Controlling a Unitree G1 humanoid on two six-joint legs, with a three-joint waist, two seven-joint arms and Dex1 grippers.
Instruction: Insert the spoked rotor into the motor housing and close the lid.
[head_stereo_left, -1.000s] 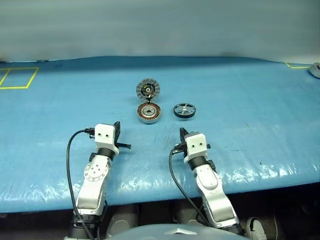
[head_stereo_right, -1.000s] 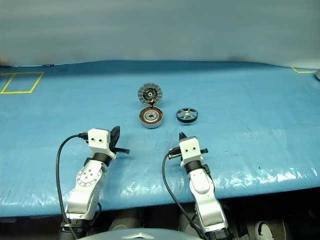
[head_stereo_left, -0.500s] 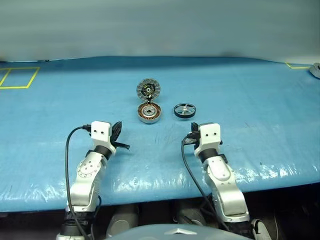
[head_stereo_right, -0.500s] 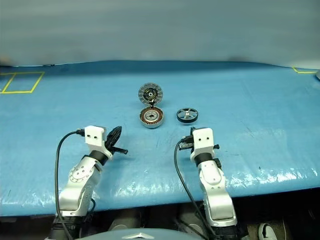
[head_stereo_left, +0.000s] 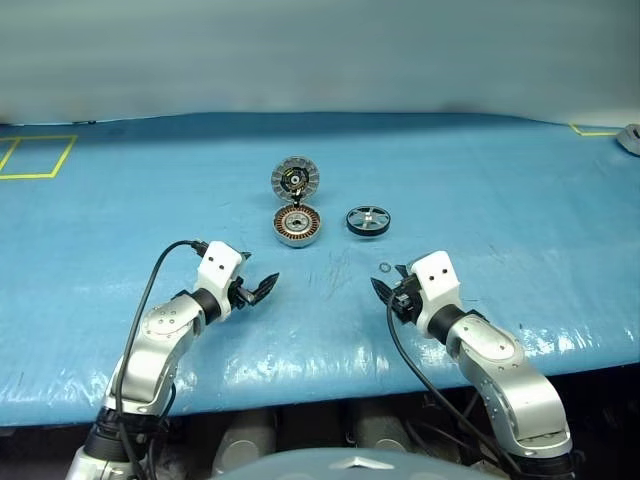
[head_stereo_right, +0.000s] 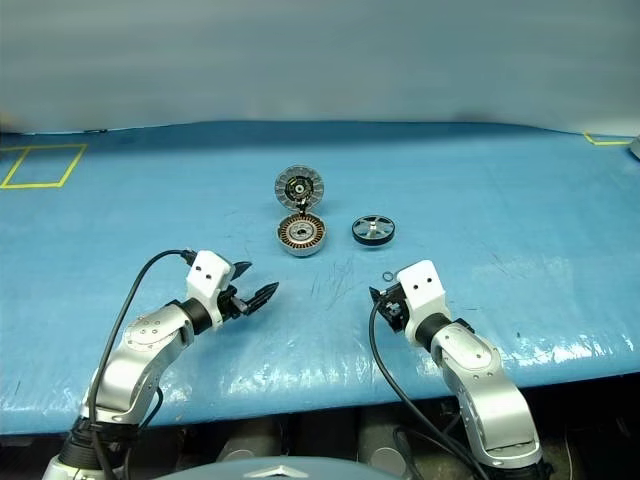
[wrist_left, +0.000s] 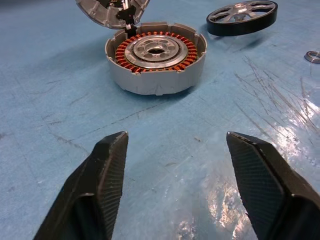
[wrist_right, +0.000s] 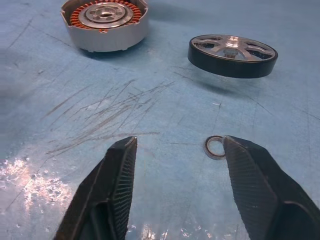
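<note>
On the blue surface (head_stereo_left: 520, 190): one motor housing (head_stereo_left: 298, 226), one lid (head_stereo_left: 295, 179) hinged to it, one spoked rotor (head_stereo_left: 368, 221), one small ring (head_stereo_left: 386, 267).

Head views overlook the motor housing (head_stereo_left: 298, 225); wrist views face it closely.

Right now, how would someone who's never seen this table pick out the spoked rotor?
Look to the middle of the blue table, where three round parts sit close together. The spoked rotor lies flat to the right of the motor housing. Its black outer ring and silvery spokes set it apart from the copper-coiled housing and the finned lid.
</note>
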